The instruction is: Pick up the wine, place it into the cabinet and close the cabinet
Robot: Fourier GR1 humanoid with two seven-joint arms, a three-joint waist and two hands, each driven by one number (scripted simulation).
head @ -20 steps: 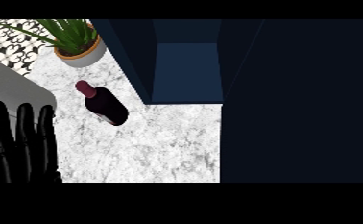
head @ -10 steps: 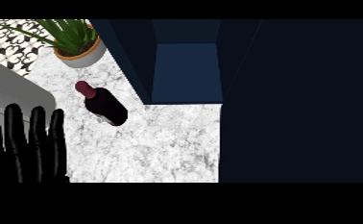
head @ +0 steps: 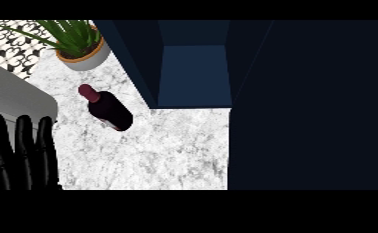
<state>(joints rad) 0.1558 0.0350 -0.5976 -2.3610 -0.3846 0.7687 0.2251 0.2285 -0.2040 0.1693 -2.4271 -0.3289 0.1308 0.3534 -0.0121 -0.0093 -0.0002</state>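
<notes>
The wine bottle [head: 108,109], dark with a maroon neck and cap, stands on the marble counter [head: 162,157], left of the middle. The open cabinet [head: 195,75] shows a dark blue inside just right of the bottle, beyond the counter's far edge. My left hand [head: 26,153] shows at the lower left, open with its fingers straight and pointing up. It is clear of the bottle, below and to its left. My right hand is out of view.
A potted green plant [head: 78,44] in a pale pot stands at the back left, behind the bottle. A broad dark panel [head: 303,107] fills the right side. A light grey shape [head: 22,97] sits at the left edge above my hand.
My left hand has sunk a little toward the lower edge. The bottle and the cabinet have not moved.
</notes>
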